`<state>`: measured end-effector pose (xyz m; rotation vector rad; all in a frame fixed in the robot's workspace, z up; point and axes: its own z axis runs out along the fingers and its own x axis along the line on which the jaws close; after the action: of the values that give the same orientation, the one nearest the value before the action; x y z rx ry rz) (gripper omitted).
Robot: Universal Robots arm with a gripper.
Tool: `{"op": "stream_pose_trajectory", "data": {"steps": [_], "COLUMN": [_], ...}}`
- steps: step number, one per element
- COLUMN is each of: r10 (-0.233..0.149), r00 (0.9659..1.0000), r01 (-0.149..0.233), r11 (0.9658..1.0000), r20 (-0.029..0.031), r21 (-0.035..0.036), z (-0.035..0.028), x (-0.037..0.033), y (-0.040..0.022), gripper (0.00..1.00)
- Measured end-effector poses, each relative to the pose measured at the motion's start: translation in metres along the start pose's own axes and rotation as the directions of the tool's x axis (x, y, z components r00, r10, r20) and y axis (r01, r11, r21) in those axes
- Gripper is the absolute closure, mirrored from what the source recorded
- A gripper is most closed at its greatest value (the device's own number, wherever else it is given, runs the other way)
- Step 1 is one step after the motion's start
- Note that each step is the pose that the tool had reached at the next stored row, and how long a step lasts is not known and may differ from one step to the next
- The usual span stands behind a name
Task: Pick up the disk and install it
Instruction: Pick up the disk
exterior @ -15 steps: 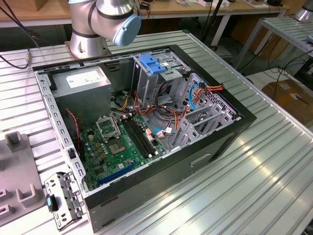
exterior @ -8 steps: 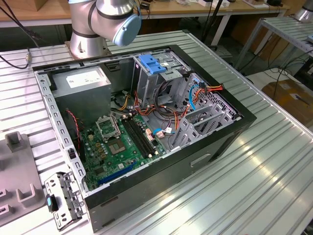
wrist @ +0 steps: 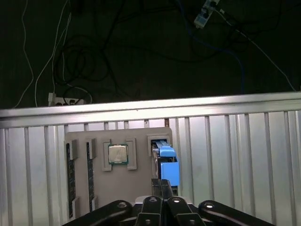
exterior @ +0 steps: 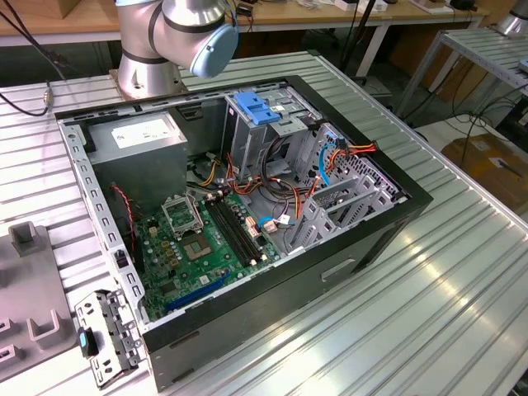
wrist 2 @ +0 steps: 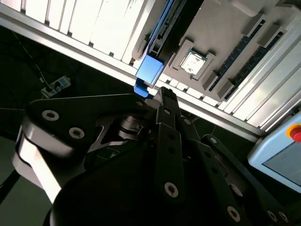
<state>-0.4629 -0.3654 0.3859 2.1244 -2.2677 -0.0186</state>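
The black end effector, fingers pressed together, hangs just beside the blue-railed flat disk, which stands edgewise in a grey tray.

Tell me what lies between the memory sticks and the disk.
A processor chip lies between the memory sticks and the disk, seen in the first wrist view.
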Motion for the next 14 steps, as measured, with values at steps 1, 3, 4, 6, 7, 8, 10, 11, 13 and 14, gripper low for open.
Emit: {"op": "stream_pose_trajectory", "data": {"steps": [1,3,4,6,7,8,10,11,13,14], "r10": [-0.002,-0.026,-0.035,-0.044,-0.047,-0.048,-0.048,-0.048,-0.049,-0.049], "r00": [1.0000,0.9997,0.9994,0.9990,0.9989,0.9989,0.9989,0.9988,0.9988,0.9988], "r01": [0.002,0.026,0.035,0.044,0.047,0.048,0.048,0.048,0.049,0.049], "r11": [1.0000,0.9997,0.9994,0.9990,0.9989,0.9988,0.9988,0.9988,0.9988,0.9988], "r20": [-0.0001,-0.0008,-0.0017,-0.0020,-0.0020,-0.0019,-0.0012,-0.0010,-0.0004,-0.0001], "r21": [0.0000,0.0007,0.0034,0.0070,0.0074,0.0075,0.0075,0.0075,0.0074,0.0075], "z": [0.0000,0.0005,0.0021,0.0072,0.0088,0.0111,0.0159,0.0178,0.0208,0.0230], "x": [0.0000,-0.0001,-0.0012,-0.0025,-0.0025,-0.0026,-0.0027,-0.0028,-0.0028,-0.0029], "y": [0.0000,-0.0003,-0.0004,-0.0006,-0.0006,-0.0007,-0.0008,-0.0008,-0.0009,-0.0010], "gripper": [0.89,0.89,0.89,0.89,0.89,0.83,0.71,0.64,0.58,0.53]}}
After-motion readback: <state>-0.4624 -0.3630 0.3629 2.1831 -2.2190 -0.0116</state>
